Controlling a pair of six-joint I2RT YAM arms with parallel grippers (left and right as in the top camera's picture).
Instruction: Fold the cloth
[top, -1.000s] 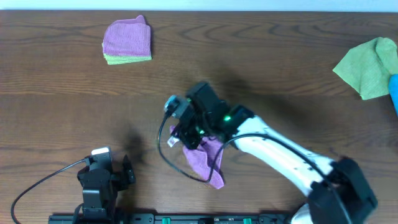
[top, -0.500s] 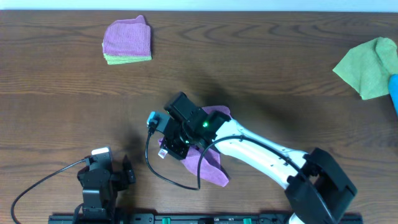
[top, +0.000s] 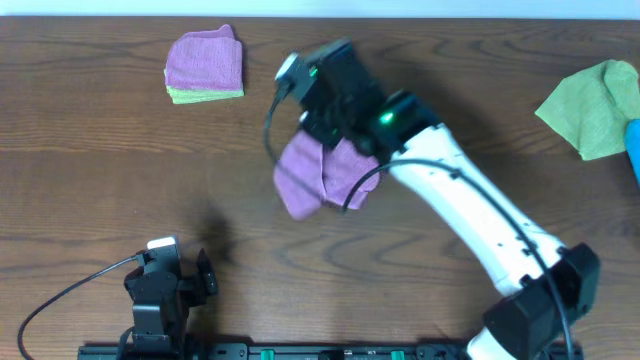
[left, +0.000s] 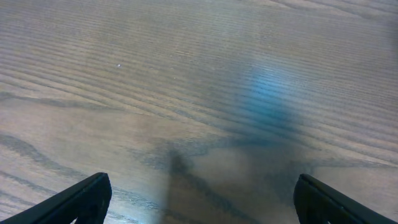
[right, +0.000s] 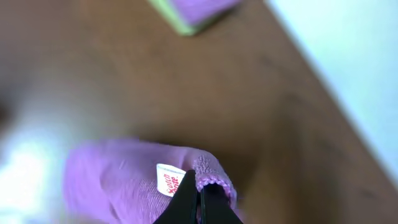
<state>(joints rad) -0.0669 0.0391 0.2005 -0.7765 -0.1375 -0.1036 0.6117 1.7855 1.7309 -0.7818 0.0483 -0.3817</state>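
A purple cloth (top: 320, 175) hangs lifted near the table's middle, held by my right gripper (top: 318, 118). In the right wrist view the gripper (right: 200, 198) is shut on the cloth's hemmed edge (right: 124, 177), next to a white label (right: 166, 180). My left gripper (top: 165, 285) rests at the front left of the table. In the left wrist view its fingers (left: 205, 199) are wide apart with only bare wood between them.
A folded stack of purple on green cloths (top: 205, 65) lies at the back left and shows blurred in the right wrist view (right: 193, 11). A crumpled green cloth (top: 592, 108) lies at the right edge beside a blue object (top: 633, 145).
My right gripper has swung from the front middle toward the back, lifting the purple cloth off the table with it. The left arm has not moved.
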